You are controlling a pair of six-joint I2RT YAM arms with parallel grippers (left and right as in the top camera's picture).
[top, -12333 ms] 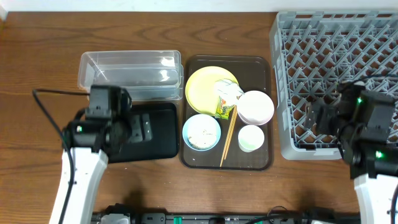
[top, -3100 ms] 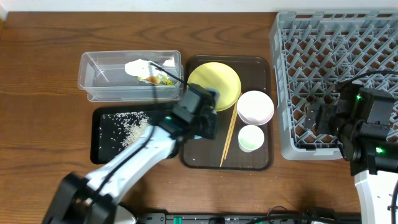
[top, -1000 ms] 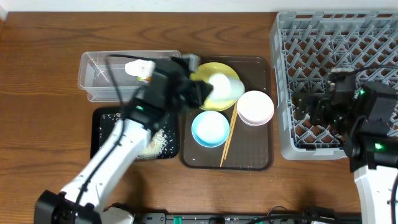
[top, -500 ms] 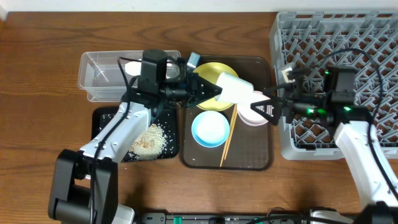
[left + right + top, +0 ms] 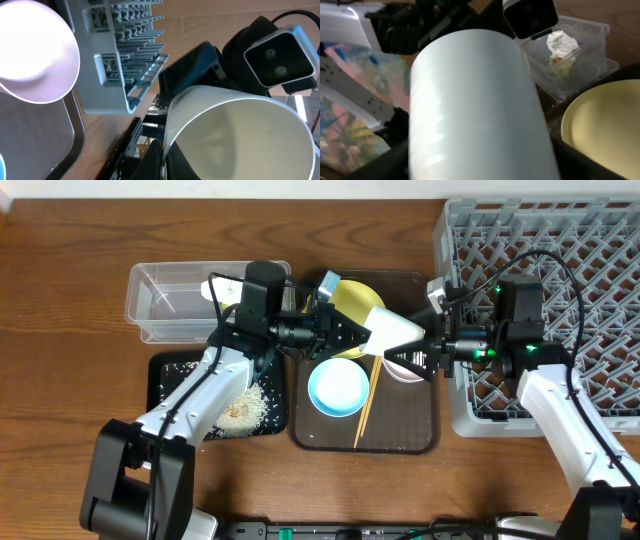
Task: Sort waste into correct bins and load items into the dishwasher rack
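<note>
The small white cup [image 5: 388, 330] hangs on its side above the brown tray, between my two grippers. My left gripper [image 5: 360, 335] is shut on its rim, one finger inside and one outside [image 5: 165, 160]; the cup [image 5: 240, 135] opens toward that camera. My right gripper [image 5: 408, 346] comes from the rack side, and its fingers are closing around the cup [image 5: 475, 110] but do not grip it yet. Below lie the yellow plate [image 5: 348, 298], the light blue bowl [image 5: 337, 387], the pale pink bowl [image 5: 35, 50] and the chopsticks [image 5: 367, 395]. The grey dishwasher rack [image 5: 560, 280] holds nothing.
The clear tub [image 5: 170, 295] holds the napkin [image 5: 561, 42] and wrapper. The black tray [image 5: 180, 370] carries rice scraps [image 5: 240, 405]. The brown serving tray [image 5: 400, 435] sits between the bins and the rack.
My right arm has reached from the rack to the cup and its jaws have narrowed around it. The left arm has carried the cup slightly right.
</note>
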